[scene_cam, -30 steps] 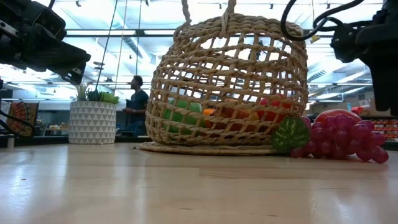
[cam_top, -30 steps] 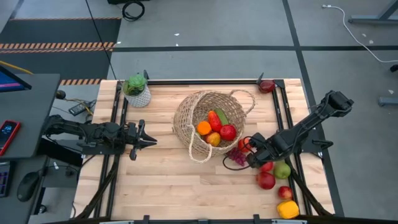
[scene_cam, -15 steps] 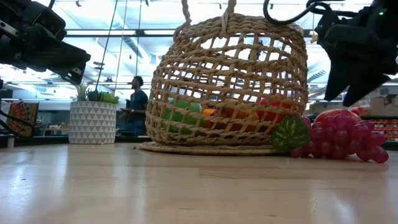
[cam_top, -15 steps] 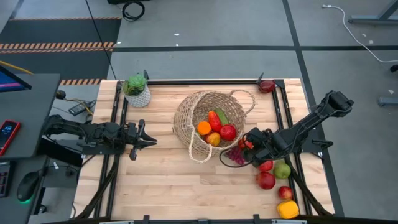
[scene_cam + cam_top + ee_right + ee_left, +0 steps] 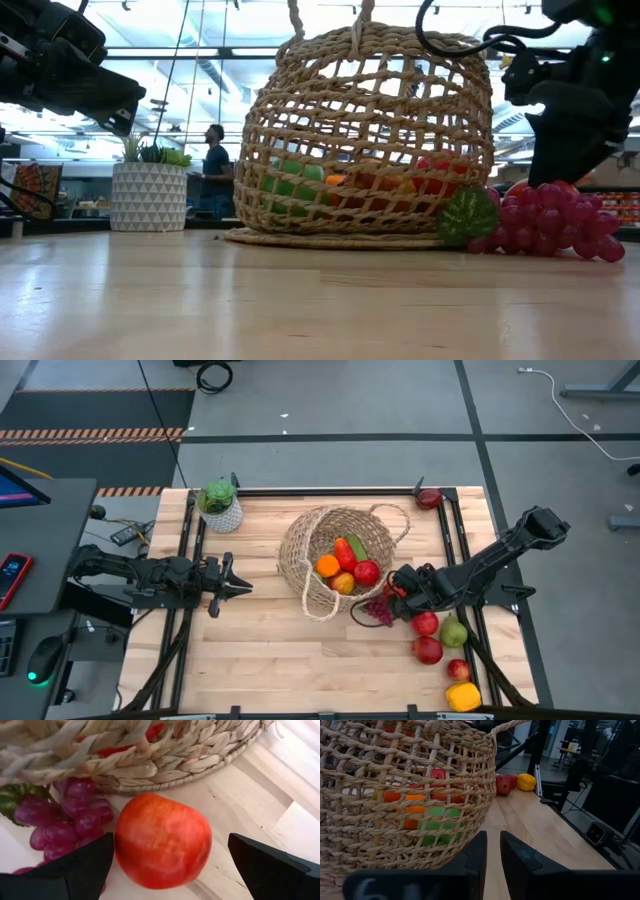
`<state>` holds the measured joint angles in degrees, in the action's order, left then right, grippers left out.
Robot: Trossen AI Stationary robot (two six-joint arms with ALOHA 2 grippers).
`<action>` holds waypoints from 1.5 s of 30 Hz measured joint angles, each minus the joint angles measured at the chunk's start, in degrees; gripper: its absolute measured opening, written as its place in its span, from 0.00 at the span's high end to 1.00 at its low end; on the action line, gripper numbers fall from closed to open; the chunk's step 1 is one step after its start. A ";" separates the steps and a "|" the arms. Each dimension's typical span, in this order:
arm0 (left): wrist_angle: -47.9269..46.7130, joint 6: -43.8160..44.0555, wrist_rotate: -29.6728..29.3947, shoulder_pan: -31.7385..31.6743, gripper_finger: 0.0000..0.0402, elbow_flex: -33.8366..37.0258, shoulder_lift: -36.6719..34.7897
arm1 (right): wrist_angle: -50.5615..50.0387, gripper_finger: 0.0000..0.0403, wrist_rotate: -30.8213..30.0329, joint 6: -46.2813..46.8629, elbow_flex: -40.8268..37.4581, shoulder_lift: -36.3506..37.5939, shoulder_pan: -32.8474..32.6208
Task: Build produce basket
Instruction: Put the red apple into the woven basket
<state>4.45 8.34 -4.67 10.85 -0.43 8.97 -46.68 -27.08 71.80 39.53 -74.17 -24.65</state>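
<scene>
The basket at the table's middle holds an orange, apples and peppers. Beside it, the right gripper straddles a red apple by the grapes, fingers spread, not grasping. The left gripper waits slightly open, empty; a person stands in the room behind.

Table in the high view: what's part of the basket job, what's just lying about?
Job: round woven wicker basket; purple grape bunch; red apple between the right gripper fingers; yellow pepper.
Lying about: white pot with green plant; waiting left gripper.
</scene>
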 joint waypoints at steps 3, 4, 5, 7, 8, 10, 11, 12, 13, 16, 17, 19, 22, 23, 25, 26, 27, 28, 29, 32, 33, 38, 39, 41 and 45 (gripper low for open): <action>0.00 0.00 0.00 -0.01 0.86 0.00 0.00 | 0.12 0.02 0.04 1.12 0.00 0.00 1.41; 0.00 0.00 0.00 -0.01 0.85 0.00 0.00 | 0.13 0.02 0.07 1.55 0.00 -0.03 1.83; 0.00 0.00 0.00 0.00 0.85 0.00 0.00 | 0.19 0.02 0.07 1.88 0.00 -0.17 2.11; 0.00 0.00 0.00 -0.02 0.84 0.00 0.00 | 0.21 0.02 0.15 1.88 0.00 -0.51 2.48; 0.00 0.00 0.00 0.00 0.84 0.00 0.00 | 0.23 0.02 0.59 1.54 0.00 -0.68 2.70; 0.00 0.00 0.00 -0.01 0.84 0.00 0.00 | 0.25 0.02 2.53 0.83 0.00 -0.76 3.15; 0.00 0.00 0.00 -0.01 0.84 0.00 0.00 | 0.45 0.02 3.72 0.20 0.00 -0.76 3.39; 0.00 0.00 0.00 -0.01 0.85 0.00 0.00 | 0.73 0.02 4.97 -0.35 0.00 -0.76 3.54; 0.00 0.00 0.00 -0.02 0.85 0.00 0.00 | 0.85 0.02 6.34 -0.88 0.00 -0.76 3.73; 0.00 0.00 0.00 -0.01 0.86 0.00 0.01 | 0.97 0.02 9.48 -2.26 0.00 -0.76 3.89; 0.00 0.00 0.00 0.00 0.86 0.00 0.02 | 0.89 0.02 10.07 -3.32 0.00 -0.76 3.67; 0.00 0.00 0.00 -0.01 0.86 0.00 0.02 | 0.02 0.02 12.26 -6.51 0.00 -0.76 2.99; 0.00 0.00 0.00 0.00 0.85 0.00 0.02 | -1.91 0.02 16.09 -9.63 0.00 -0.76 1.67; 0.00 0.00 0.00 0.00 0.85 0.00 0.00 | -2.31 0.02 16.80 -10.18 0.00 -0.73 1.20; 0.00 0.00 0.00 0.00 0.84 0.00 0.01 | -2.87 0.02 18.37 -10.45 0.00 -0.29 0.43; 0.00 0.00 0.00 0.00 0.84 0.00 0.02 | -3.40 0.02 19.22 -10.40 0.03 0.20 0.14; 0.00 0.00 0.00 -0.01 0.84 0.00 0.01 | -4.45 0.02 20.00 -10.10 0.37 0.67 -0.10; 0.00 0.00 0.00 0.00 0.84 0.00 0.00 | -5.42 0.02 20.45 -9.76 0.93 1.22 -0.22; 0.00 0.00 0.00 -0.01 0.85 0.00 0.00 | -6.38 0.02 20.82 -9.30 1.71 1.76 -0.33; 0.00 0.00 0.00 -0.02 0.86 0.00 0.00 | -10.14 0.02 20.98 -5.32 4.19 3.52 -1.72; 0.00 0.00 0.00 0.00 0.86 0.00 0.02 | -10.53 0.02 20.56 -3.33 4.56 4.13 -3.00; 0.00 0.00 0.00 -0.02 0.86 0.00 0.01 | -10.85 0.02 11.19 9.23 3.79 7.54 -12.49; 0.00 0.00 0.00 -0.01 0.86 0.00 0.01 | -11.42 0.02 10.49 11.22 3.52 7.81 -14.04; 0.00 0.00 0.00 0.00 0.85 0.00 0.00 | -12.26 0.02 10.37 14.48 3.34 7.86 -16.95; 0.00 0.00 0.00 -0.02 0.84 0.00 0.02 | -12.24 0.01 10.17 19.58 3.34 6.55 -21.59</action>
<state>4.45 8.34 -4.67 10.84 -0.43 8.99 -58.93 -16.91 91.38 42.87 -67.62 -46.24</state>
